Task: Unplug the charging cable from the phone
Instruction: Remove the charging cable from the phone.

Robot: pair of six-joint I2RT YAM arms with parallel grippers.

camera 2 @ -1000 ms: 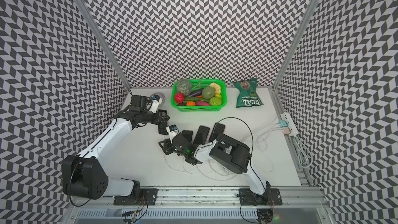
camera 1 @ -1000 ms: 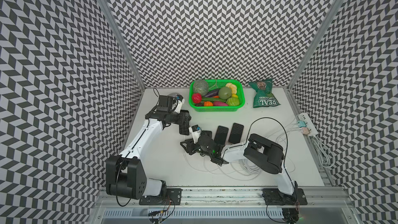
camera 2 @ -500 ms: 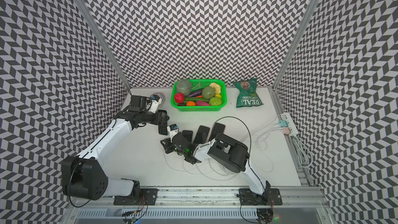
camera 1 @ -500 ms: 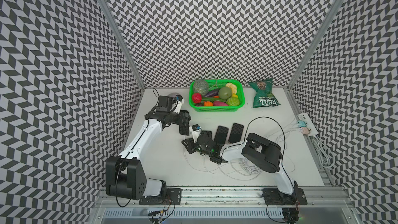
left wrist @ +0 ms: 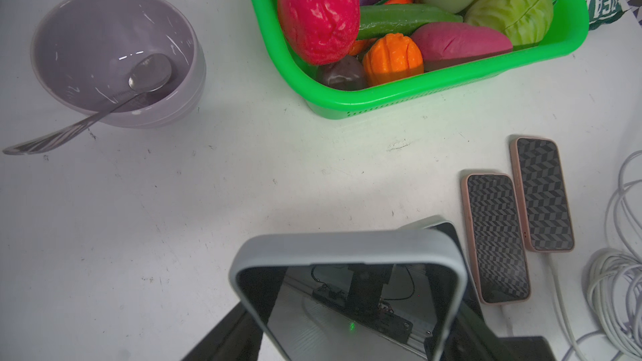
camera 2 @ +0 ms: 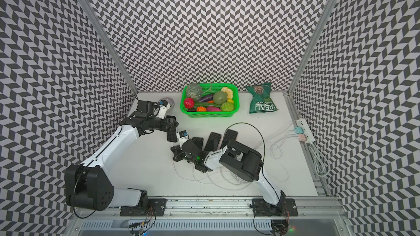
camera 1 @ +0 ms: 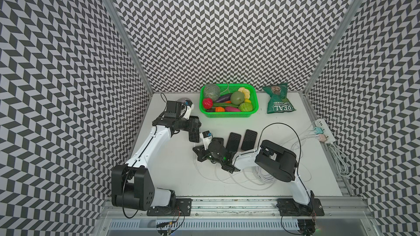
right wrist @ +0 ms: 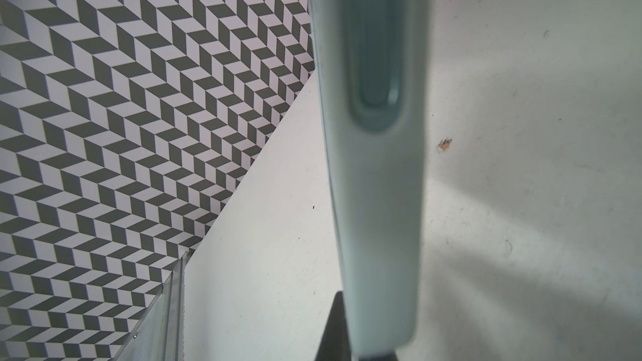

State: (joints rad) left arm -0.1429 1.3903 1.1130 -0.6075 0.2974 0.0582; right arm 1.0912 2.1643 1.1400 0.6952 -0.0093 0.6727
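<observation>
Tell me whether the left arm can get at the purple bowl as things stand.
Reach, probably yes: the purple bowl sits near the left gripper with bare table between. Grasping, likely no: its jaws are closed on the grey-cased phone, so that would have to be set down first.

Your left arm reaches forward, left gripper (camera 1: 194, 130) clamped on the phone (left wrist: 347, 248); your right gripper (camera 1: 198, 154) is closed, just beside it.
</observation>
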